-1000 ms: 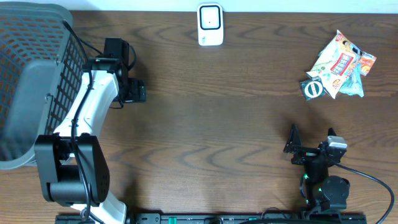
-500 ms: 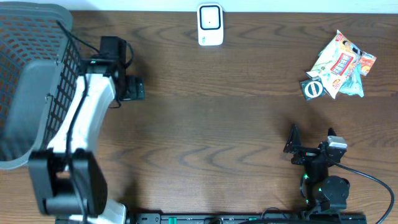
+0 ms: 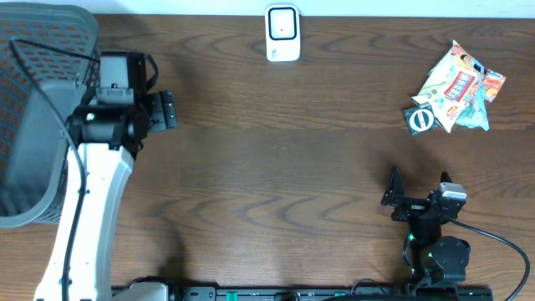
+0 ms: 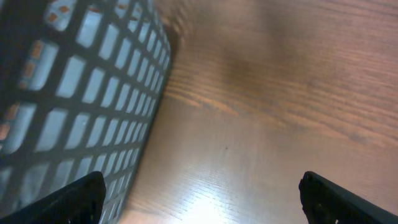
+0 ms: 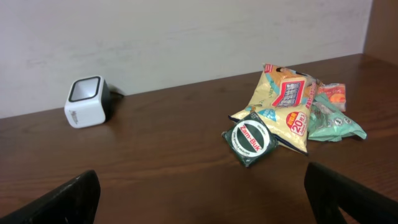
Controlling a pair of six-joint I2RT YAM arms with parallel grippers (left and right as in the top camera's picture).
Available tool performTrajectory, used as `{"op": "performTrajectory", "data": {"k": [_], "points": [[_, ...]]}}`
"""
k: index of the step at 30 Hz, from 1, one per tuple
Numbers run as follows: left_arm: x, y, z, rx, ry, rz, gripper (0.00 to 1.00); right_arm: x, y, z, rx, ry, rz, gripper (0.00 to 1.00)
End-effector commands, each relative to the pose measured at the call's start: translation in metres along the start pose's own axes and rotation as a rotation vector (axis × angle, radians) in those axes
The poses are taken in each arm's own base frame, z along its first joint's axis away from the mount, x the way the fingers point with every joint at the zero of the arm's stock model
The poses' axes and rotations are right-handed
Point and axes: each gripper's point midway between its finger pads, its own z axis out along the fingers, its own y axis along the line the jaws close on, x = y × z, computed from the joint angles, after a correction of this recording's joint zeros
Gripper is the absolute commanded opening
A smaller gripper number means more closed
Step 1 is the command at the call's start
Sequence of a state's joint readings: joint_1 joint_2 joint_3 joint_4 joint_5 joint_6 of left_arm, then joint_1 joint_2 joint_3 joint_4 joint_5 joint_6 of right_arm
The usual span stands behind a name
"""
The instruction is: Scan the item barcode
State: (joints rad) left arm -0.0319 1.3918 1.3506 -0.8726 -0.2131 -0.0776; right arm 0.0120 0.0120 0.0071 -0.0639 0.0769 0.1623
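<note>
At far left stands the grey plastic mesh basket (image 3: 33,100), with my left gripper (image 3: 167,110) just beside it, fingers spread and empty. The small white box scanner (image 3: 282,33) sits at the far edge of the table. My right gripper (image 5: 205,199) is also spread wide. The colourful foil snack packets (image 3: 458,84) lie far right, untouched.

Wooden table (image 3: 292,150), scanner (image 3: 282,33), snack packets (image 3: 456,84), basket (image 3: 33,50)

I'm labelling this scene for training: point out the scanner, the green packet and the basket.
scanner (image 3: 282,33), overhead view, middle of its white top face.
green packet (image 5: 252,138), right wrist view, centre of its round logo.
basket (image 3: 38,29), overhead view, mesh wall near its far rim.
</note>
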Motion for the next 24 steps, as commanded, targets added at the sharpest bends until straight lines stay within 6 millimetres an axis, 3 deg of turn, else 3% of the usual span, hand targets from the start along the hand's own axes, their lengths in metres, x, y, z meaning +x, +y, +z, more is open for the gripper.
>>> {"op": "performTrajectory", "data": {"k": [1,7,13,24], "points": [[0.016,0.011,-0.022,-0.012,0.018,0.009,0.98,0.001,0.0,0.0,-0.003,0.001,-0.018,0.99],[0.031,0.007,-0.043,0.068,-0.067,0.007,0.98,0.001,0.0,0.0,-0.003,0.001,-0.018,0.99],[0.039,-0.038,-0.051,0.331,-0.364,0.199,0.97,0.001,0.0,0.0,-0.003,0.001,-0.018,0.99],[0.091,-0.027,-0.056,0.315,-0.725,0.155,0.98,0.001,0.0,0.0,-0.003,0.001,-0.018,0.99]]}}
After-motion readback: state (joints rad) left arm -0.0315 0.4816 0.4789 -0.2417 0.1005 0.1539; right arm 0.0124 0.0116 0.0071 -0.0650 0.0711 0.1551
